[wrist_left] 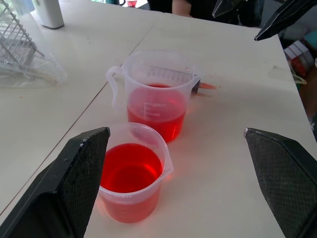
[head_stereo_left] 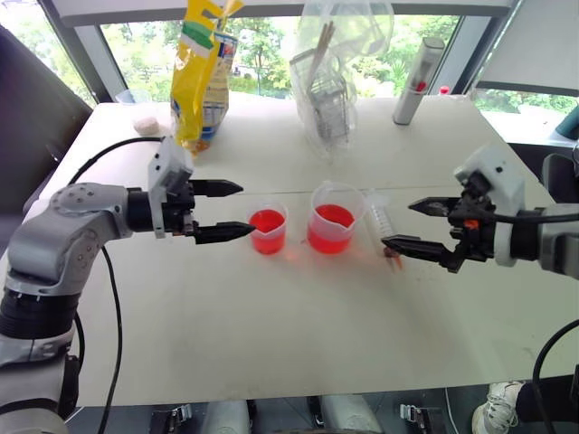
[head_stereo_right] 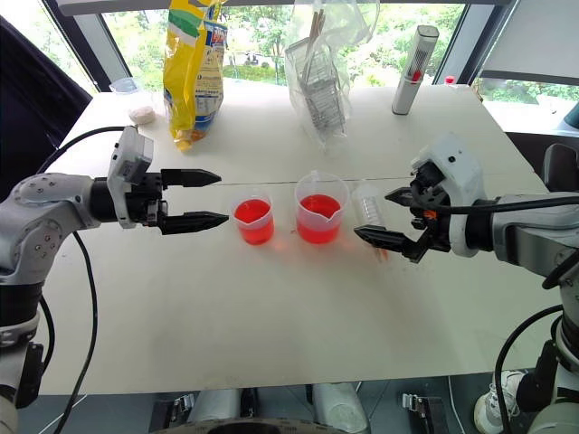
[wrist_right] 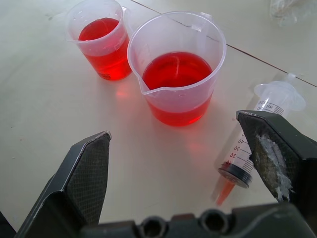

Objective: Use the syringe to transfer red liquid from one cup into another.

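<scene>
While both arms hover above the white counter, neither grips anything. At the left of the left eye view, the left hand has its two black fingers spread apart, tips pointing toward the middle of the frame, with nothing between them. At the right of the same view, the right hand is likewise spread wide and empty, its tips pointing toward the centre.

Near the centre of the frame stand two clear plastic vessels, side by side but apart. The smaller cup is the left one, just beyond the left hand's fingertips, and holds red liquid. The larger beaker, with a pouring lip and a handle, stands to its right and is also partly filled with red liquid.

Just right of the beaker, the syringe lies flat on the counter, untouched, its orange-red tip close below the right hand's lower finger. In the right wrist view the syringe shows its printed graduations and a black plunger seal near the tip.

Along the top of the frame, well apart from the cups, are a yellow bag, a clear plastic bag holding a wire rack, and an upright grey tube with a red mark.
</scene>
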